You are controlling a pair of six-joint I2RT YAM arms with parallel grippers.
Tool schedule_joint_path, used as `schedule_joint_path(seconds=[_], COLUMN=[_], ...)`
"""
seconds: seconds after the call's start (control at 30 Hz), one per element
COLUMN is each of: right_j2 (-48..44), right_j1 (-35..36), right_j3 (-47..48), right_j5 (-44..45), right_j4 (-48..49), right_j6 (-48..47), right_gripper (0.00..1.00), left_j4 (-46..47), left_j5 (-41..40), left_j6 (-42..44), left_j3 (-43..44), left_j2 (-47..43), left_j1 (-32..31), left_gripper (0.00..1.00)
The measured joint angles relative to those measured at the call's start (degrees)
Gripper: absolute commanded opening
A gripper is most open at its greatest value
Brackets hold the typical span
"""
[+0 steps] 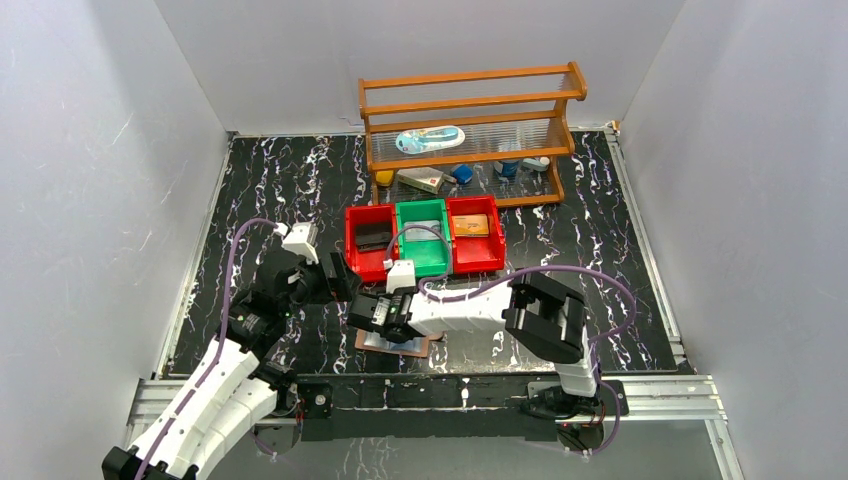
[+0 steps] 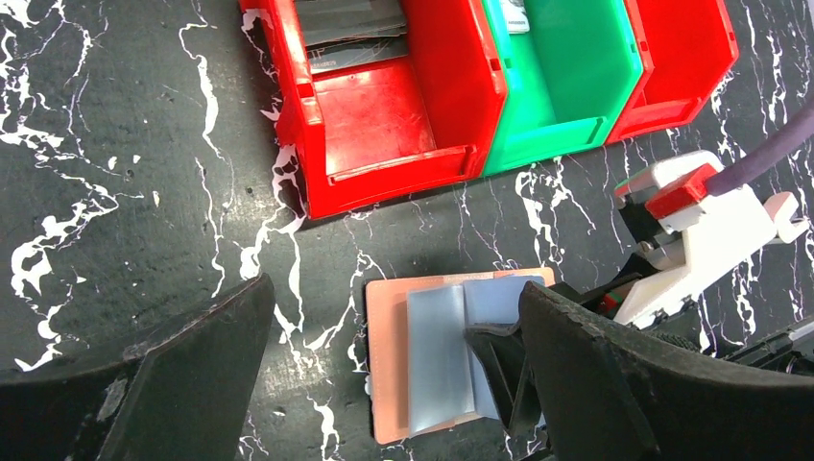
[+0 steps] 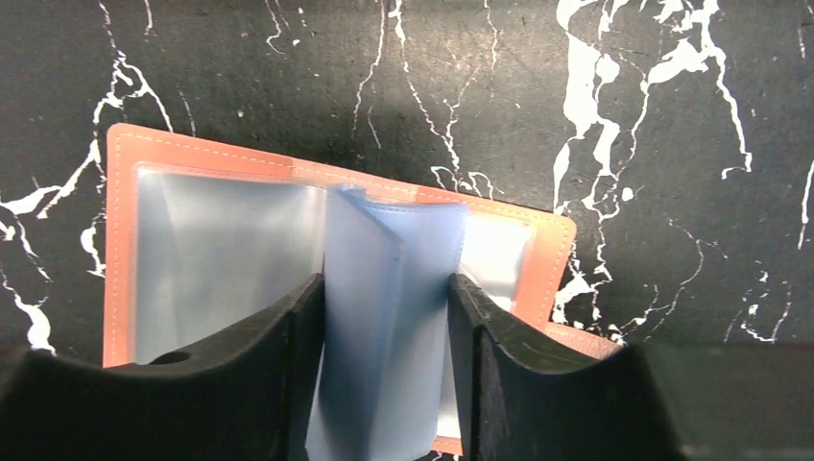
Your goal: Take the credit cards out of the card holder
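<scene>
The card holder [image 3: 117, 240] is lying open and flat on the black marble table [image 2: 125, 144], filling the middle of the right wrist view. There the right gripper [image 3: 384, 283] is closing around a bunch of the card holder's sleeves [image 3: 394, 240]. One black finger [image 3: 269, 375] is on each side, and the sleeves are standing up like book pages. The outside is looking pinkish-brown with a stitched edge. The sleeves are looking shiny, silvery-blue and partly see-through, and I cannot tell if a card is hiding inside. The left wrist view is showing something else. The left gripper [image 2: 395, 288] is hanging above the table with its fingers spread wide and nothing between them, and the card holder is showing low in the middle of that frame. In the top view the right gripper is covering most of the card holder, so only a thin pink edge is peeking out, low in the middle. That view is showing the whole row of bins just above. A red bin [image 1: 352, 230] is holding a black card [image 1: 373, 236]. A green bin [image 1: 425, 262] is sitting in the middle, and another red bin [image 1: 478, 258] is holding an orange card [image 1: 470, 225]. A wooden rack [image 1: 470, 140] is standing near the top of the frame.
</scene>
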Motion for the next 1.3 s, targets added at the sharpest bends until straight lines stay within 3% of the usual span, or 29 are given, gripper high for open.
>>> schedule_joint_path(seconds=[0.17, 0.37, 0.53, 0.7, 0.93, 1.13, 1.2, 1.3], right_j2=[0.26, -1.22, -7.04, -12.98, -26.75, -39.17, -42.38, -44.48], right_j1=[0.46, 0.57, 0.33, -0.55, -2.73, -10.12, -15.21, -24.87], right_j3=[0.28, -1.99, -10.16, -16.31, -19.37, -19.96, -20.94, -20.50], right_j5=[0.85, 1.03, 0.50, -1.31, -3.30, -3.23, -3.56, -4.35], right_j4=[0.15, 2.78, 8.59, 11.96, 16.61, 20.13, 21.31, 20.87], right_j6=[0.28, -0.94, -5.92, -12.70, -19.37, -22.73, -24.76, -30.93], right_gripper=[0.52, 0.60, 0.67, 0.82, 0.85, 0.91, 0.98, 0.98], left_j4=[-0.72, -0.98, -1.01, -1.14, -2.21, -3.13, -4.13, -6.82], left_j5=[-0.83, -0.90, -0.94, -2.62, -6.60, -11.69, -14.69, -21.40], left_j6=[0.00, -0.07, -1.11, -2.86, -3.65, -3.69, -3.45, -2.75], left_j3=[0.00, 0.00, 0.00, 0.00, 0.09, 2.14, 4.39, 9.44], left_j2=[-0.72, -1.33, -1.75, -1.77, -2.45, -3.93, -2.71, 2.84], left_j1=[0.00, 0.00, 0.00, 0.00, 0.00, 0.00, 0.00, 0.00], left_gripper=[0.98, 0.98, 0.98, 0.98, 0.99, 0.98, 0.98, 0.98])
